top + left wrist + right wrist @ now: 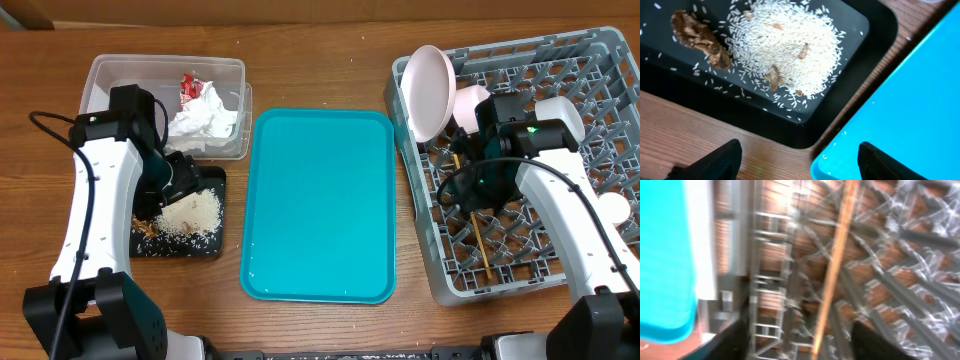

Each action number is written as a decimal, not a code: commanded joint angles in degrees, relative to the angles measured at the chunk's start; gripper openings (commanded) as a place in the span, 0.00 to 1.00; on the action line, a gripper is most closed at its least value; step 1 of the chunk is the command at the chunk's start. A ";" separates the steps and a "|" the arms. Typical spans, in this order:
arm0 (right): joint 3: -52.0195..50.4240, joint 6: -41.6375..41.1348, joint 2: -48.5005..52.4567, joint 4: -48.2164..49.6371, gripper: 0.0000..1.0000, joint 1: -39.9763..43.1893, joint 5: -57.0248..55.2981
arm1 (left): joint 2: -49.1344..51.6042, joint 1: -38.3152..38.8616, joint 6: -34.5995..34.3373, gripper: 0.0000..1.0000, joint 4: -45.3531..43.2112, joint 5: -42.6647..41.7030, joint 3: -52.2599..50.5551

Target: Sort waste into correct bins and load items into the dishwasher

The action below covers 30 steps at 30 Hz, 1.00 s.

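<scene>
I log the left gripper (797,162) spread wide and empty, just left of the teal tray (320,200), over the edge of the black tray (850,105) holding rice (790,45) and scraps (700,40). Napkin (205,120) and wrapper (188,88) lie in the tub (110,70), also left. Right of the teal tray, the right gripper (805,340) stands wide over the rack (590,70), a chopstick (835,265) below it, ungripped. That view is blurred.

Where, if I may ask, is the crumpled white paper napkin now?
The crumpled white paper napkin lies, in the overhead view, inside the clear rectangular plastic tub at the picture's upper left, below the shiny red wrapper.
</scene>
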<state>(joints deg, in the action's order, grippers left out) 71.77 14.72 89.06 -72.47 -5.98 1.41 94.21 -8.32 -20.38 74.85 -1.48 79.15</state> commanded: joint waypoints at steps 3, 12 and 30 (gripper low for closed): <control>-0.02 -0.13 0.02 3.30 0.70 0.22 16.96 | -0.59 5.01 5.25 0.78 0.09 -1.42 1.68; 8.31 -4.28 0.00 6.29 0.67 0.24 20.33 | -0.59 14.19 8.87 0.84 0.83 -0.85 2.03; 16.17 -11.34 -1.62 -9.40 1.00 3.02 18.99 | -11.65 13.60 8.81 0.84 13.81 -1.09 1.88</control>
<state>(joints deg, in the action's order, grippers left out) 87.44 6.50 89.41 -81.08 -4.91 20.97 88.33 5.58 -13.02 88.42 -1.98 79.92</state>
